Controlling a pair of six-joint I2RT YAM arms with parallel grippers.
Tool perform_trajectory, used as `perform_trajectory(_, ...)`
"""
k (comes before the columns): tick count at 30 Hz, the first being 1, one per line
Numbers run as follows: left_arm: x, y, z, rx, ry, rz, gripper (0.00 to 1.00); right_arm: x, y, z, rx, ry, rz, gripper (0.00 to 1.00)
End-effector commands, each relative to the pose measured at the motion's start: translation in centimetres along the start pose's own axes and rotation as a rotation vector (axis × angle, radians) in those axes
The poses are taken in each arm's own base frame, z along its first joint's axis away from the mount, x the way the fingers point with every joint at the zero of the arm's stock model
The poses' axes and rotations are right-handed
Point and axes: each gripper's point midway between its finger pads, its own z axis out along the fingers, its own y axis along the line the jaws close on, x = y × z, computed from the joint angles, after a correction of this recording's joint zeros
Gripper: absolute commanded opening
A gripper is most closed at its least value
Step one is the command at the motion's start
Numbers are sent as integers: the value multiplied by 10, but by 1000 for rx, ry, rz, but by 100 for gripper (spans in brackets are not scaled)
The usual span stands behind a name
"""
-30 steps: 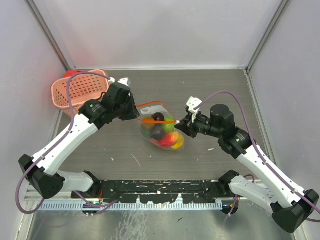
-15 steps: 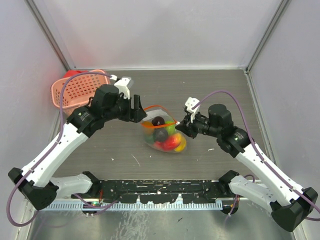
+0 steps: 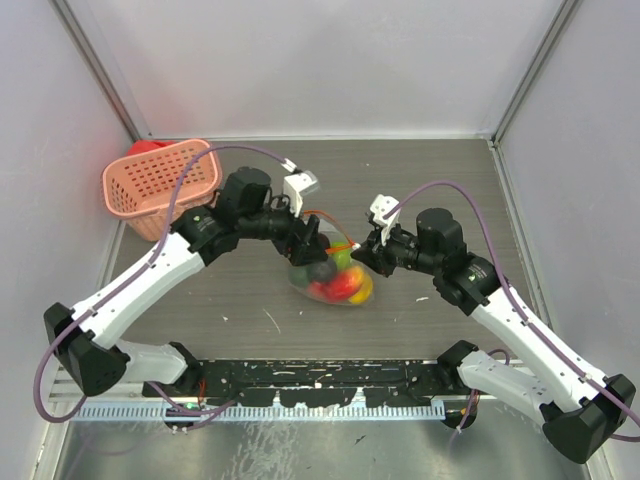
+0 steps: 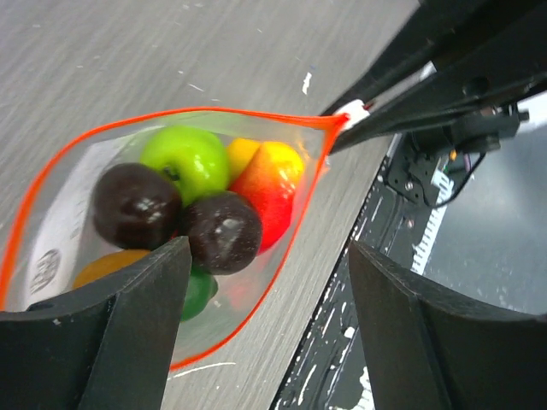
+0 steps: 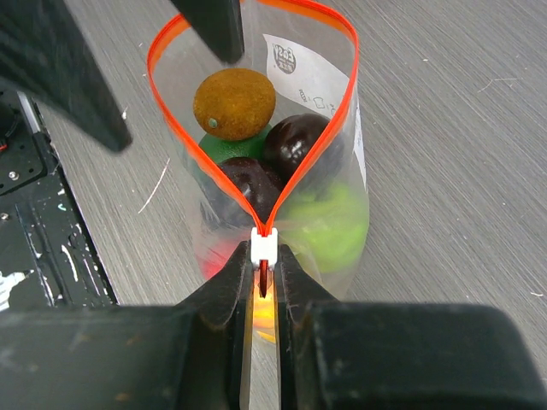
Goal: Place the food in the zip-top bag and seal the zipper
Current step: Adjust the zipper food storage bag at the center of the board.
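1. In the top view the left gripper covers most of the mouth of the zip-top bag. Of the food inside, the lowest pieces are only red and yellow blurs behind crinkled plastic.
2. The bag sits mid-way across the table, between the arms, with its mouth up and spread into a teardrop.
3. The zipper runs lengthwise left to right, and its whitish tip points at the right arm.
4. The right gripper is pinched tight on that tip.
5. The left gripper's jaws gape wide above the mouth, holding nothing.
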Motion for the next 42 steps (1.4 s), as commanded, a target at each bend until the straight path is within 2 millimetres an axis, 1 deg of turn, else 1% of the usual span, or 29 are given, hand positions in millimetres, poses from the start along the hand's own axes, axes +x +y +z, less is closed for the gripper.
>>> perform_trajectory(1,-18,-27,8,129,-38,176,75,-19,0,-2,0,-74,-41,1)
perform_trajectory(6,-13,-23,22,130,-1,189,75,-16,1,0,-11,-75,-41,1)
perform_trajectory(10,-11,-21,32,132,19,205,73,-15,3,2,-23,-80,-42,1)
perform_trajectory(14,-9,-22,37,143,24,220,67,-14,4,3,-31,-80,-40,1)
perform_trajectory(18,-6,-27,42,168,31,239,57,-16,5,2,-37,-86,-40,1)
perform_trajectory(20,-6,-29,44,175,31,243,49,-18,5,2,-37,-88,-41,1)
perform_trajectory(21,-6,-30,45,180,30,245,43,-18,5,1,-37,-90,-42,1)
perform_trajectory(25,-10,-33,44,186,16,254,11,-20,5,-2,-28,-98,-44,2)
perform_trajectory(26,-11,-33,43,183,10,258,7,-20,5,-4,-22,-99,-46,3)
perform_trajectory(29,-17,-35,36,173,-17,275,0,-18,4,-8,-7,-103,-60,9)
perform_trajectory(30,-19,-37,33,172,-26,281,0,-18,4,-10,0,-109,-65,15)
perform_trajectory(31,-20,-38,31,170,-32,287,0,-19,4,-12,7,-118,-68,24)
perform_trajectory(32,-22,-39,27,166,-42,295,0,-19,5,-14,8,-126,-72,37)
perform_trajectory(34,-23,-40,24,159,-50,306,0,-19,7,-16,3,-140,-78,47)
perform_trajectory(37,-23,-40,19,150,-60,317,0,-21,11,-19,-10,-174,-102,54)
perform_trajectory(42,-22,-43,17,155,-63,325,0,-19,12,-17,-17,-223,-128,58)
